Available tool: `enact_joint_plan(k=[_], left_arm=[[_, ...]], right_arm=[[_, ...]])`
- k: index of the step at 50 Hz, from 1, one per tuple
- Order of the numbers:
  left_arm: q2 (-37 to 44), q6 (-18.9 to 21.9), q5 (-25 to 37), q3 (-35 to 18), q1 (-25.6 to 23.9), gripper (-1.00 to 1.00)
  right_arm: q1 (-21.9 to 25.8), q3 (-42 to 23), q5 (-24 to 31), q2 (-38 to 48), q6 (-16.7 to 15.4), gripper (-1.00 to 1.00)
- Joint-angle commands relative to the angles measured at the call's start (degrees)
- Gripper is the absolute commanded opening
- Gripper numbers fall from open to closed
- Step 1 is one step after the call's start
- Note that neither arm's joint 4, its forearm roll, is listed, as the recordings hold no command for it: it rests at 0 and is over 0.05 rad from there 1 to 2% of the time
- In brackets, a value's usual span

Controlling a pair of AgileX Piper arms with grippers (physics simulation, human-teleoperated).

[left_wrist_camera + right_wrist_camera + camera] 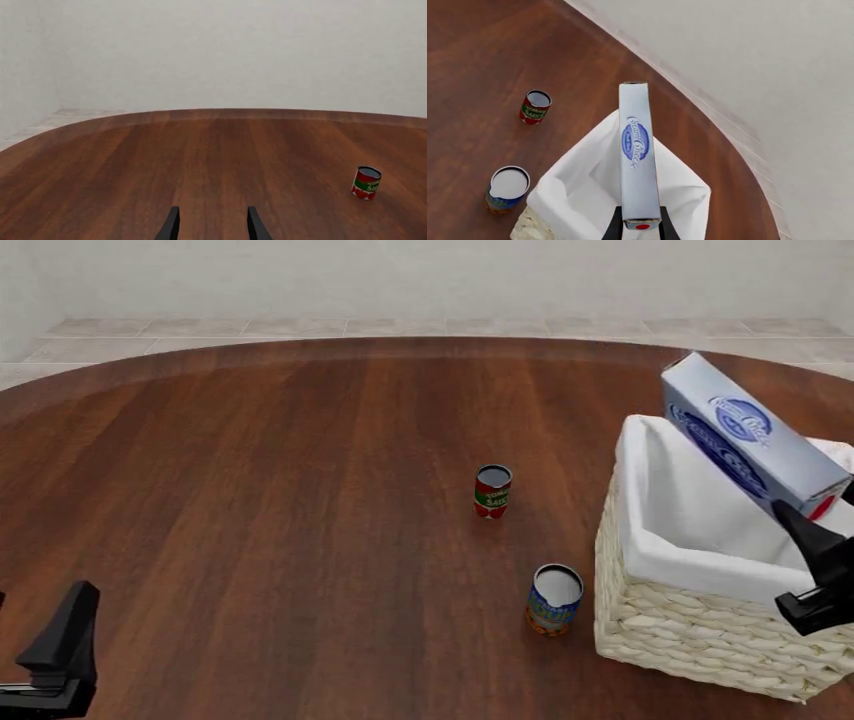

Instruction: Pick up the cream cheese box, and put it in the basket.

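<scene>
The cream cheese box (747, 440) is a pale blue-white carton with dark blue oval logos, held tilted in the air above the basket (707, 625). My right gripper (817, 508) is shut on its red-dotted end. In the right wrist view the cream cheese box (638, 155) stands on edge between the fingers, over the basket (574, 192) and its white lining. My left gripper (212, 227) stands open above bare table at the near left, with nothing between its fingers. The left gripper (60, 645) is far from the basket.
A red and green can (493, 491) stands mid-table, also seen in the left wrist view (365, 183). A blue and orange can (554, 600) stands just left of the basket. The round wooden table (267, 490) curves away at the back, with tiled floor beyond.
</scene>
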Motion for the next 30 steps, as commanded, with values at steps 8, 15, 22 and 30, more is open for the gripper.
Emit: enact_joint_plan(k=[8, 15, 22, 30], left_arm=[[0.00, -0.09, 0.01, -0.04, 0.04, 1.00], [0.00, -0.06, 0.04, -0.02, 0.00, 1.00], [0.00, -0.12, -0.01, -0.04, 0.05, 1.00], [0.00, -0.13, -0.03, -0.04, 0.05, 1.00]], right_arm=[[-1.77, -0.63, 1.76, -1.45, -0.69, -1.00], [-2.28, -0.81, 2.08, -1.47, -1.16, -1.00], [-2.59, -0.47, 1.80, -0.92, -1.88, -1.00], [-3.22, -0.08, 2.10, -0.96, -2.95, -1.00]])
